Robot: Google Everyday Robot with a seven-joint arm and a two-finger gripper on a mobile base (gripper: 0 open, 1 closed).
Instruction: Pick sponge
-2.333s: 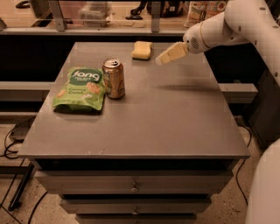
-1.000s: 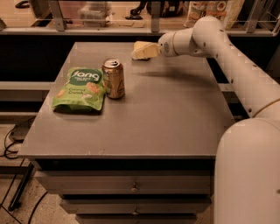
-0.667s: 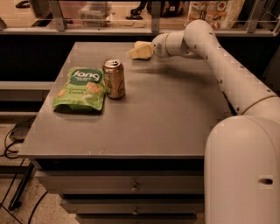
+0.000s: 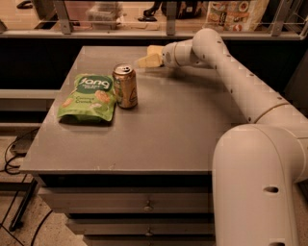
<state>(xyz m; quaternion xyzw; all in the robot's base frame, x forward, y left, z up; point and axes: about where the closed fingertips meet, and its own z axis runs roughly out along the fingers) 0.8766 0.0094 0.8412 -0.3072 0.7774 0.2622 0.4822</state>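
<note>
Gripper [image 4: 143,61] has moved in beside one sponge [image 4: 154,49] (grip unclear); one can [image 4: 125,86], one bag [image 4: 89,97].

One high camera beside the arm [image 4: 240,84] looks down across the table [image 4: 183,129], gripper [image 4: 143,61] near its far edge.

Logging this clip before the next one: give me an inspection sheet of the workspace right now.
Surface: grey table, drawers below.
Job's things: sponge near the far edge, partly hidden behind the gripper.
Clutter: can upright; green snack bag lying flat beside it.
Grippers: gripper at the sponge, low over the table; grasp cannot be told.
Cables: dark cables on the floor beside the table.
Surroundings: railing and packaged goods behind the table.
</note>
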